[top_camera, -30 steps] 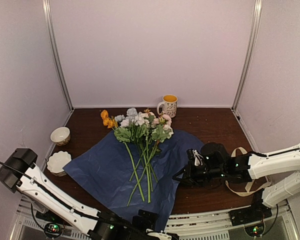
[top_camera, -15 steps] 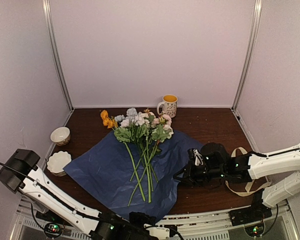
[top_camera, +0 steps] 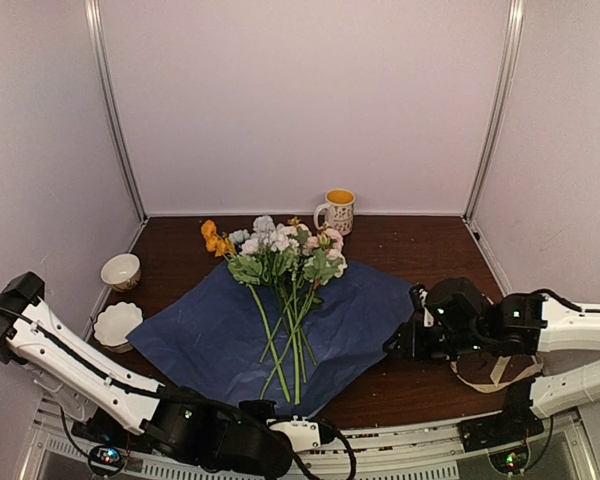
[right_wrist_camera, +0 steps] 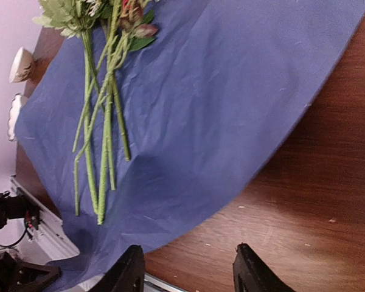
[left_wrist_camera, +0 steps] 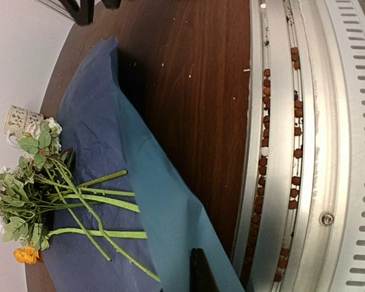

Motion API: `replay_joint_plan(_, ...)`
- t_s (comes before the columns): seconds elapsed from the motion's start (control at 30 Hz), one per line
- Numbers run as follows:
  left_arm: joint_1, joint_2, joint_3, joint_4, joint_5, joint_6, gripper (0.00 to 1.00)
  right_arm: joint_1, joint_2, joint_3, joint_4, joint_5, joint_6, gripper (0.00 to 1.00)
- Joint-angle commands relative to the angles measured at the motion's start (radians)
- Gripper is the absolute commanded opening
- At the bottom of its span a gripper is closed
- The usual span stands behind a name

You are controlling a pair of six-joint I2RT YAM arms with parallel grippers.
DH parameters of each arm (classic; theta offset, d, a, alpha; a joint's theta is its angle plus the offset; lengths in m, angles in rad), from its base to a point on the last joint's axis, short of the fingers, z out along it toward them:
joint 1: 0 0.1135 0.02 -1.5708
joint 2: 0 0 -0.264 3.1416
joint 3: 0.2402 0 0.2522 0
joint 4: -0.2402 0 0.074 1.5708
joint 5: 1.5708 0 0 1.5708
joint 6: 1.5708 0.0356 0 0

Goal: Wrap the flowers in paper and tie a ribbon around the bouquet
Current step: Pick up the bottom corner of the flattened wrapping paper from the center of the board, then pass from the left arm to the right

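At the paper's (top_camera: 220,330) near corner, the left gripper (left_wrist_camera: 199,275) is pinched closed on the sheet, which rises in a lit fold to its dark finger. The paper is thin, creased and deep blue, spread flat on the dark wood tabletop (top_camera: 420,250), its near corner over the metal edge rail.

Just off the paper's right edge, the right gripper (right_wrist_camera: 188,274) hovers over bare wood, its fingers spread apart with nothing between them. Right of the paper, beyond that arm, lies the flat beige ribbon (top_camera: 480,384) in loose loops, partly hidden by the arm.

The flowers (top_camera: 280,262) lie on the middle of the paper. Their thin green stems point to its near corner. Their white, pink, pale blue and orange heads reach past its far edge.

Left of the paper sit a scalloped white dish (top_camera: 117,324) and a small bowl (top_camera: 121,271). Beyond its far edge stands a patterned mug (top_camera: 338,211) with an orange inside.
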Motion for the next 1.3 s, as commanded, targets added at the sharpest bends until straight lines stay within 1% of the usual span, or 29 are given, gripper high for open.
replay_joint_plan(0.0,0.055,-0.065,0.001,-0.017,0.129,0.06,0.0,0.004,-0.071,0.128,-0.345,0.262,-0.159,0.53)
replay_joint_plan(0.03,0.07,-0.07,0.005,-0.029,0.16,0.08,0.0,0.004,-0.061,0.169,-0.365,0.273,-0.205,0.53)
replay_joint_plan(0.07,0.086,-0.076,0.008,-0.038,0.192,0.1,0.0,0.003,-0.038,0.21,-0.349,0.244,-0.257,0.51)
replay_joint_plan(0.1,0.106,-0.079,0.016,-0.048,0.225,0.117,0.0,0.005,-0.005,0.243,-0.312,0.183,-0.319,0.5)
replay_joint_plan(0.17,0.145,-0.08,0.037,-0.078,0.284,0.15,0.0,0.004,0.092,0.289,-0.199,-0.023,-0.444,0.49)
replay_joint_plan(0.23,0.178,-0.083,0.058,-0.118,0.327,0.191,0.0,0.006,0.216,0.325,-0.124,-0.18,-0.524,0.45)
replay_joint_plan(0.3,0.217,-0.092,0.081,-0.155,0.367,0.23,0.0,0.007,0.348,0.378,-0.106,-0.278,-0.584,0.39)
replay_joint_plan(0.37,0.26,-0.103,0.096,-0.171,0.421,0.272,0.0,0.008,0.462,0.425,-0.115,-0.335,-0.633,0.35)
replay_joint_plan(0.47,0.318,-0.106,0.112,-0.164,0.487,0.323,0.0,0.006,0.564,0.426,-0.097,-0.35,-0.661,0.31)
replay_joint_plan(0.67,0.421,-0.103,0.116,-0.164,0.553,0.391,0.0,0.006,0.681,0.282,0.055,-0.431,-0.564,0.28)
replay_joint_plan(0.77,0.461,-0.108,0.115,-0.154,0.584,0.421,0.0,0.006,0.665,0.232,0.101,-0.451,-0.536,0.26)
replay_joint_plan(0.87,0.477,-0.104,0.122,-0.146,0.616,0.443,0.0,-0.007,0.577,0.196,0.119,-0.444,-0.544,0.29)
replay_joint_plan(1.0,0.494,-0.096,0.126,-0.134,0.649,0.457,0.0,-0.034,0.449,0.172,0.17,-0.427,-0.57,0.37)
replay_joint_plan(1.1,0.514,-0.089,0.125,-0.129,0.655,0.463,0.0,-0.032,0.373,0.152,0.245,-0.469,-0.585,0.44)
replay_joint_plan(1.2,0.535,-0.088,0.124,-0.129,0.669,0.465,0.0,-0.028,0.284,0.083,0.413,-0.527,-0.571,0.51)
replay_joint_plan(1.27,0.542,-0.087,0.122,-0.123,0.671,0.464,0.0,-0.026,0.253,0.044,0.483,-0.56,-0.559,0.57)
